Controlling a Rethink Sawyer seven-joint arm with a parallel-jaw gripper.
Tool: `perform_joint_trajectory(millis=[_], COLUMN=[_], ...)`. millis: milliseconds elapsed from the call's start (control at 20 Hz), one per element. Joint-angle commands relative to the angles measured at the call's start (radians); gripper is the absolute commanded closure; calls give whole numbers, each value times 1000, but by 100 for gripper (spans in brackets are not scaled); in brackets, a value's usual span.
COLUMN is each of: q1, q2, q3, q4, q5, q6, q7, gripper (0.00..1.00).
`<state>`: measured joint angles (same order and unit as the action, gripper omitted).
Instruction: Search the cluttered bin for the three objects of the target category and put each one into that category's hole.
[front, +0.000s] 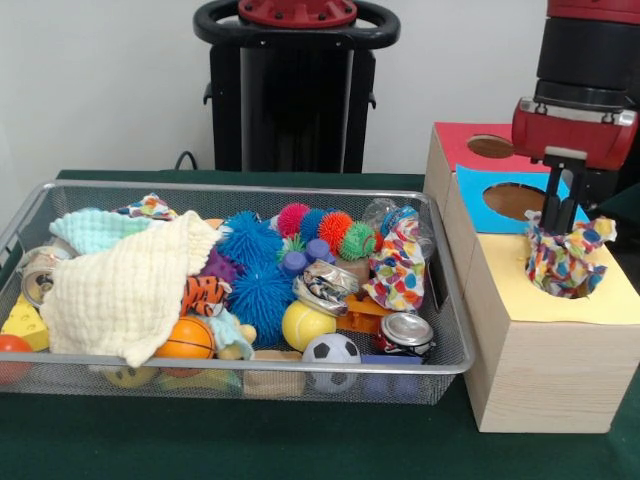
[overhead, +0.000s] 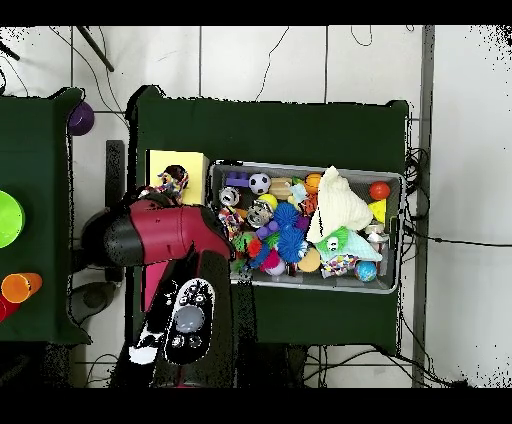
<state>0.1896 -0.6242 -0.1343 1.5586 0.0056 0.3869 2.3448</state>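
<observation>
The gripper (front: 562, 215) clenches a spotted cloth (front: 568, 258) at the hole of the box's (front: 545, 350) yellow panel (front: 600, 295). A second spotted cloth (front: 398, 268) lies in the wire bin (front: 250, 372) on the green table (front: 300, 440). White wall behind; tiled floor (overhead: 260, 60) around.

Bright even light, soft shadows, mild blur
</observation>
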Motion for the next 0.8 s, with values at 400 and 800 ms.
perform_joint_trajectory(millis=[400, 800], q1=[-60, -95], q2=[39, 44], q3=[118, 144], q4=[138, 118], q5=[9, -32], q6=[-39, -120], q7=[76, 45], gripper=[100, 100])
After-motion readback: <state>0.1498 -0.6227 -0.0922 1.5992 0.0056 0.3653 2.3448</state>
